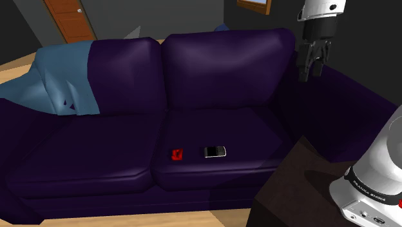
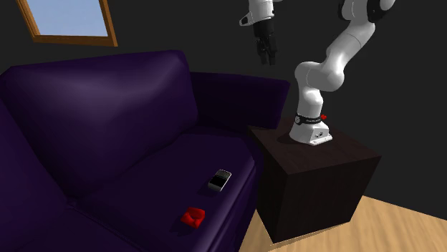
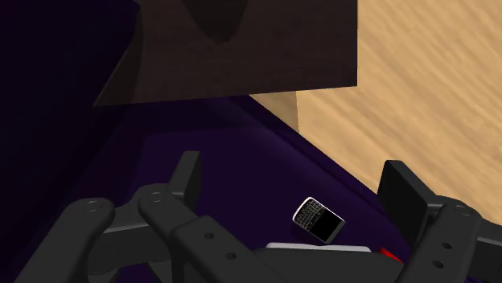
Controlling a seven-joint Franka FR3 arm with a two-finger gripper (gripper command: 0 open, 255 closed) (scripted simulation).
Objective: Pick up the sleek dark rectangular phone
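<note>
Dark phone (image 1: pixel 215 151) with keypad, flat on seat cushion of purple sofa (image 1: pixel 219 77) at shoulder view's right, just beside small red object (image 1: pixel 176 154). Black fingers (image 3: pixel 402 197) spread apart, gripping nothing, high over the armrest; phone well below, framed between them, untouched.

The phone (image 1: pixel 215 151) lies on the sofa (image 1: pixel 225 71) seat nearest the stand (image 2: pixel 315 172), a small object (image 1: pixel 176 154) just beside it on the shoulder view's left, a blanket (image 1: pixel 61 77) over the sofa's back at that view's left end, and the claw (image 1: pixel 310 74) high above the armrest (image 2: pixel 236 97).
</note>
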